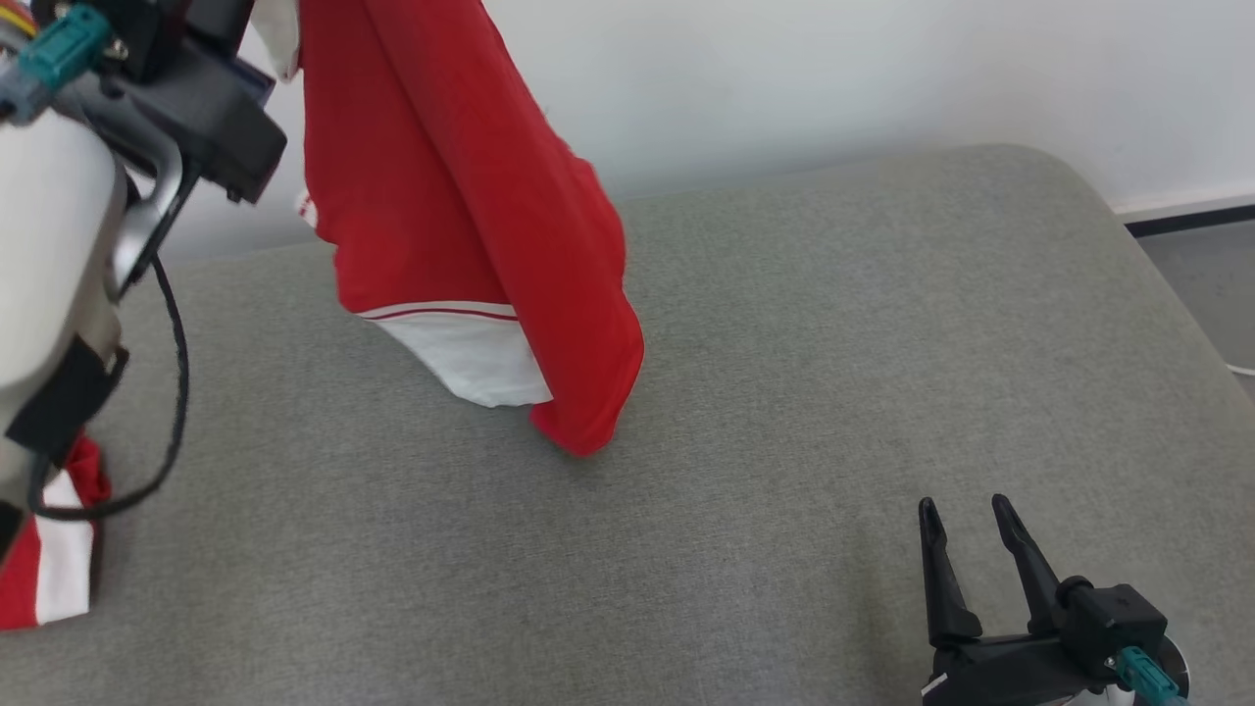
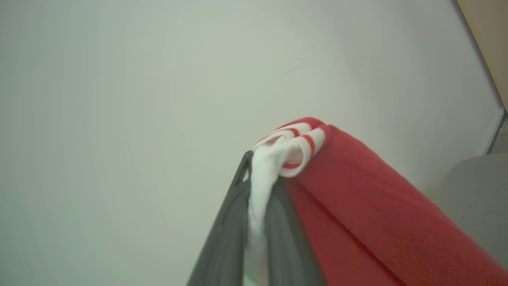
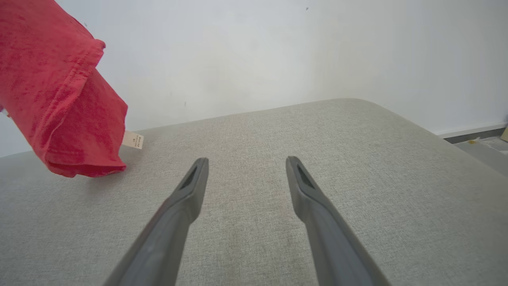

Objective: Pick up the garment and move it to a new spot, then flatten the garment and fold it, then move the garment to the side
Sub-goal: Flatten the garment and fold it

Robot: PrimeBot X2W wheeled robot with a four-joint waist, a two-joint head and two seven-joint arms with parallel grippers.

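Observation:
The garment (image 1: 461, 206) is red with white striped trim and hangs from the top left of the head view, its lowest fold brushing the grey cushion (image 1: 784, 392). My left gripper (image 2: 260, 174) is shut on the garment's white ribbed edge (image 2: 293, 145), held high against the wall. The red cloth (image 2: 377, 214) drapes down to the right of its fingers. In the right wrist view the garment (image 3: 59, 95) hangs at the upper left with a small label showing. My right gripper (image 1: 966, 520) stands open and holds nothing, low at the front right, well apart from the cloth; its fingers (image 3: 190, 186) point across the cushion.
Another piece of red and white cloth (image 1: 54, 549) lies at the cushion's left edge below my left forearm (image 1: 49, 235). A pale wall (image 1: 882, 69) runs behind the cushion. Floor and a dark baseboard (image 1: 1191, 221) show at the far right.

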